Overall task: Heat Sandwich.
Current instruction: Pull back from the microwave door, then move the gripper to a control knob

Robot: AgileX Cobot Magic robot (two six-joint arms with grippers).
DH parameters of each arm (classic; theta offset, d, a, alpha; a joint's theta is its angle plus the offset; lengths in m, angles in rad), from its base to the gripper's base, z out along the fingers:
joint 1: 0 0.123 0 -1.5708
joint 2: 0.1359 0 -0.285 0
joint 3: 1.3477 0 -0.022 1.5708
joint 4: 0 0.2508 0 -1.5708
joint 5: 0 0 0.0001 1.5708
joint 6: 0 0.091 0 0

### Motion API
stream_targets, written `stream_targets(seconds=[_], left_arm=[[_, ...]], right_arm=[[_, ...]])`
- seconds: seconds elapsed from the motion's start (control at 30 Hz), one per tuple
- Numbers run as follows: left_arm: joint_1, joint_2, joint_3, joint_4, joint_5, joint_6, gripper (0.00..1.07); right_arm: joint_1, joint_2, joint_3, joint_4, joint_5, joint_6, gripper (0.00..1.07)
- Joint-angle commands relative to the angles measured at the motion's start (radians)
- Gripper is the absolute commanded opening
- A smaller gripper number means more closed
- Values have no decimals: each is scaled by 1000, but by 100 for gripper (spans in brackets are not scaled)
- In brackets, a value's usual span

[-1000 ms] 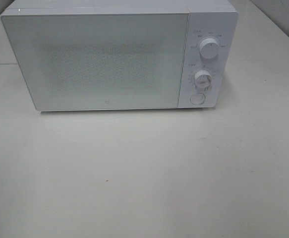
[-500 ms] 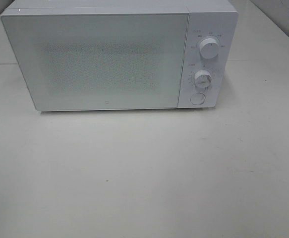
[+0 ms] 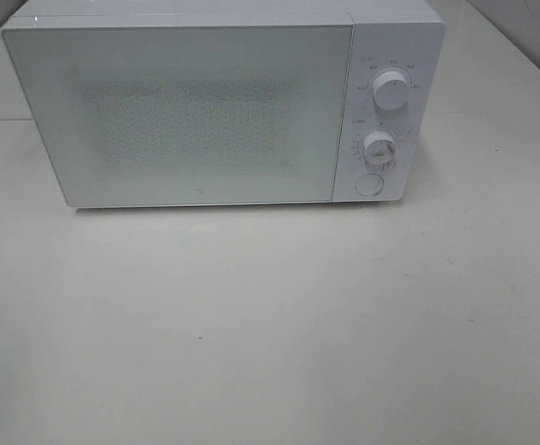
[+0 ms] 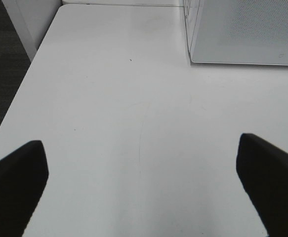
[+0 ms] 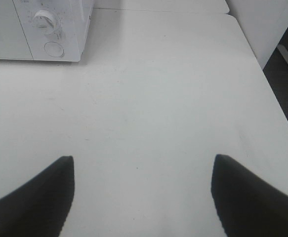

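The bench (image 3: 270, 334) carries the microwave (image 3: 205, 111) with its door (image 3: 182, 116) shut and the sandwich in no view, so the round button (image 3: 369, 184) at the microwave's lower right corner probably wants a square, centred press from the right pincer (image 5: 144, 159), which, like the left pincer (image 4: 141, 145), hangs released and empty before the microwave.

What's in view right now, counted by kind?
Microwave: 1
Knobs: 2, upper knob, lower knob
Button: 1
Table: 1
Hands: 2, left hand, right hand, both open and empty
Sandwich: 0 seen
Total: 7
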Motion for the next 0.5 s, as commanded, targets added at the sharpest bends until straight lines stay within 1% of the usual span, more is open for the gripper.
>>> stream_targets(seconds=[0.03, 0.5], left_arm=[[3, -29, 5, 0, -11, 2, 98], [3, -29, 5, 0, -11, 2, 98]], right_arm=[[0, -28, -1, -7, -12, 5, 74], [0, -28, -1, -7, -12, 5, 74]])
